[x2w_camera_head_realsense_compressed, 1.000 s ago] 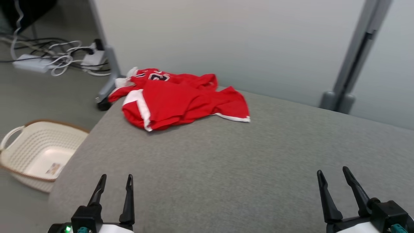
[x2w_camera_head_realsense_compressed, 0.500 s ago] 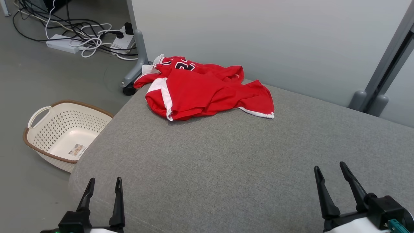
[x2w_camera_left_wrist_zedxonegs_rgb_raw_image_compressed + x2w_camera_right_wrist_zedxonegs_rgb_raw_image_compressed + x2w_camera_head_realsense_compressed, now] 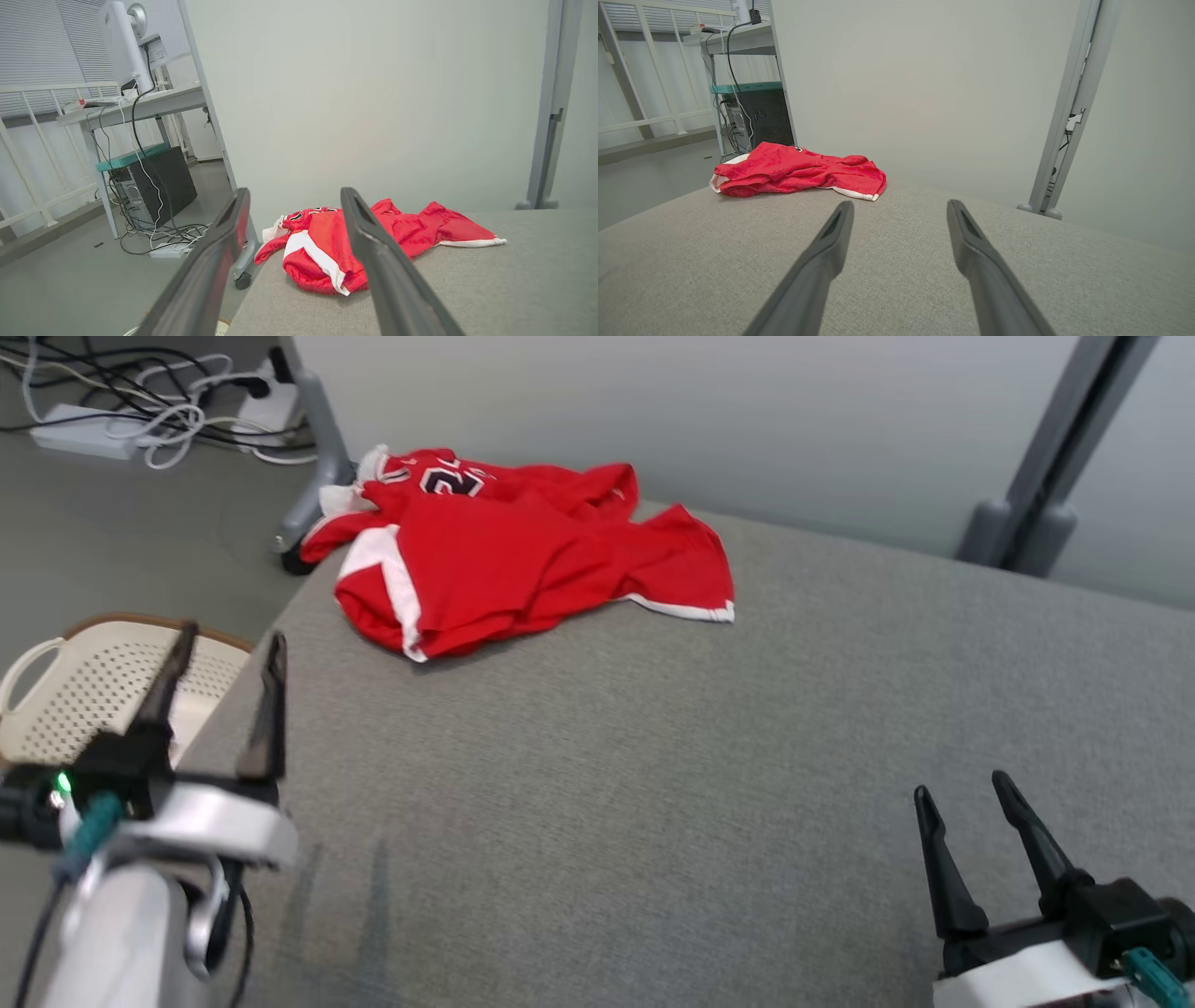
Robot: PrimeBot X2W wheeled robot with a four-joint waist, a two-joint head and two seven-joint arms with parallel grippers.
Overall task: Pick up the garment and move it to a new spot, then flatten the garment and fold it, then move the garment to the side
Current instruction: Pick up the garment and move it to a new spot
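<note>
A crumpled red garment [image 3: 523, 551] with white trim and dark numerals lies at the far left corner of the grey padded surface [image 3: 709, 784]; it also appears as the garment [image 3: 322, 242] and the garment [image 3: 798, 175] in the wrist views. My left gripper [image 3: 233, 644] is open, raised over the surface's left edge, well short of the garment. Low at the near right my right gripper [image 3: 962, 789] is open too, with nothing between its fingers.
A cream perforated basket [image 3: 65, 700] sits on the floor left of the surface, partly behind my left gripper. Cables and power strips [image 3: 140, 411] lie on the floor beyond. A pale wall [image 3: 700, 411] and grey posts [image 3: 1046, 476] back the surface.
My left gripper has risen and moved forward along the left edge toward the garment. The right gripper has barely moved. The head camera has swung, shifting the whole picture.
</note>
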